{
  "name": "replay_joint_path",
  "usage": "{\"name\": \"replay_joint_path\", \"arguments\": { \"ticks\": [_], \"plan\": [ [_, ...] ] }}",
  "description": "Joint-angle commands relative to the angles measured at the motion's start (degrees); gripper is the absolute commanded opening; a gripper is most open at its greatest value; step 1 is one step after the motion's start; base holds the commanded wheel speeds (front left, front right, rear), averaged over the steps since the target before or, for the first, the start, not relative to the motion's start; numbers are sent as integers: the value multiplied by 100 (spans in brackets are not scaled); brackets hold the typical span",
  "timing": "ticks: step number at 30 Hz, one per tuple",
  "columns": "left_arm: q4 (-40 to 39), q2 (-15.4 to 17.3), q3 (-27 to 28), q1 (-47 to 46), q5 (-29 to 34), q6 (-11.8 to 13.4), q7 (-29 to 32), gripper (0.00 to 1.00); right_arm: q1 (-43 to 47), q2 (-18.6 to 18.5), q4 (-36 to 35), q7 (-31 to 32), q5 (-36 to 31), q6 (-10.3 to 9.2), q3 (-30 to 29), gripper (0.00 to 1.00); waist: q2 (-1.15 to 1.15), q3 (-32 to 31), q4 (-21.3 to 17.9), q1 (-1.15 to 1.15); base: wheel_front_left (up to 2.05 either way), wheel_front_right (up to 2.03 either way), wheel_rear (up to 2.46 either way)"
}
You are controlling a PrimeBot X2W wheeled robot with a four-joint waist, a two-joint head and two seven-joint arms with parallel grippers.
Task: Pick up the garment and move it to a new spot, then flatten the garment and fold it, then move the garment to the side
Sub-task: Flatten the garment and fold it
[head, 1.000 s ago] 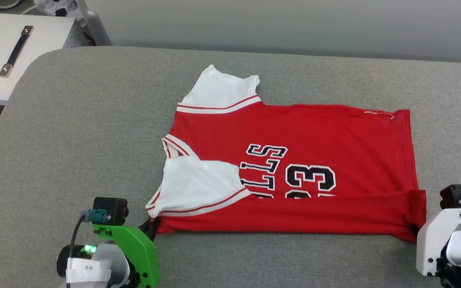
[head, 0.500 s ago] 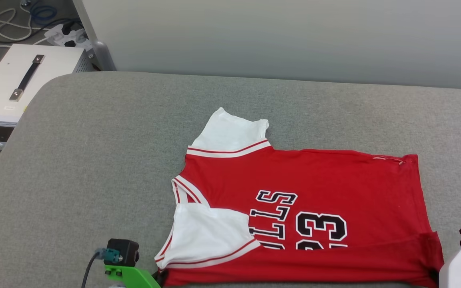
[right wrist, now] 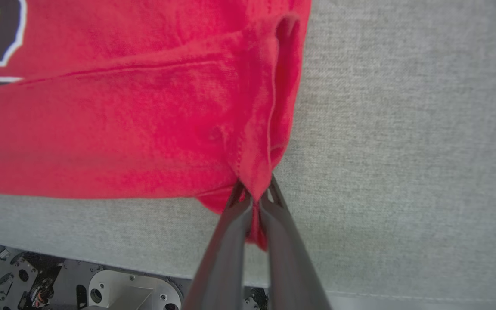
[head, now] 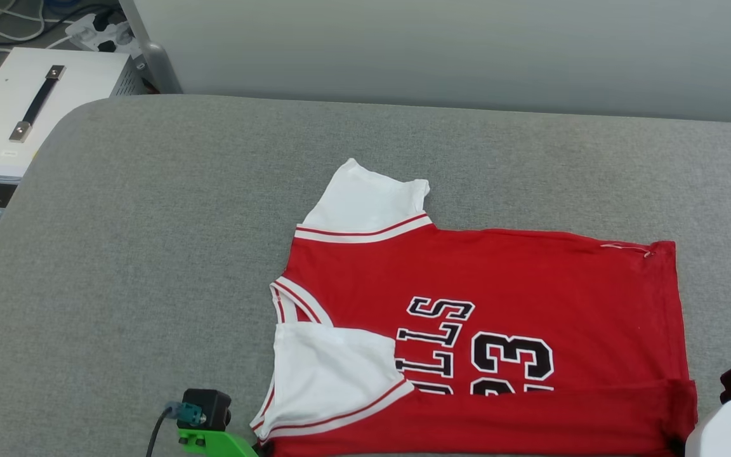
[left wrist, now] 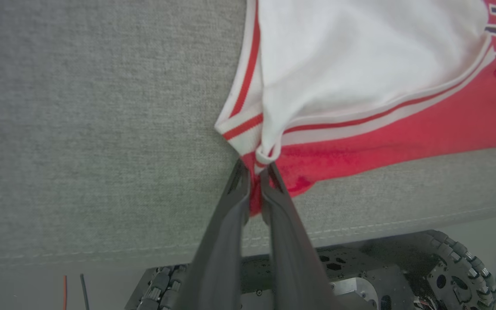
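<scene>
We are pinching the garment (head: pixel 499 273) with left fingers (left wrist: pixel 230 215) at its sleeve corner and right fingers (right wrist: pixel 230 232) at its hem corner, stretching the fold straight between them.

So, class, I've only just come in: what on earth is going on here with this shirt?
A two-armed robot is folding a red jersey laid on a grey padded surface. Its left gripper is pinched shut on the near corner by the white sleeve, and its right gripper is shut on the near hem corner. The near edge is already turned over, covering part of the lettering and the "23".
</scene>
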Motion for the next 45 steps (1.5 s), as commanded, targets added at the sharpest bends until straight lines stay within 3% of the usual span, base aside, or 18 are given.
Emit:
{"name": "replay_joint_path", "arguments": {
  "ticks": [1,13,14,15,16,17,26,37,45],
  "plan": [
    [71,-40,-16,-78,-32,-36,-8,0,-50,18,50,-54,-29,-10,34,0,0,36,-7,0,0,0,0],
    [404,-142,-30,-171,-102,-187,-38,0,-195,31,401,-206,-21,-10,138,0,0,64,-30,0,0,0,0],
    [417,-159,-19,-159,-147,-185,-14,23,-198,33,417,-215,-17,-10,144,42,0,32,-30,0,0,0,0],
    [411,-163,-19,-154,-160,-187,-7,89,-203,39,423,-256,-12,-10,139,42,0,-2,-32,0,0,0,0],
    [398,-159,-19,-159,-145,-186,-27,100,-205,48,433,-278,-5,-10,133,42,0,-24,-34,0,0,0,0],
    [391,-151,-8,-172,-111,-170,-79,100,-210,46,443,-304,-7,-10,157,100,0,-65,-41,0,0,0,0],
    [201,-130,321,-295,165,-68,-974,100,-358,87,139,-1042,-85,-10,56,100,0,-412,-105,0,0,0,0],
    [-332,-270,537,-481,748,-131,-2348,100,-447,290,-721,-2700,-164,-10,192,100,0,-673,-174,0,0,0,0],
    [-585,-587,993,-308,1409,-231,-2708,100,-236,465,-844,-3989,-315,-10,417,100,0,-626,-219,0,0,0,0]
  ]
}}
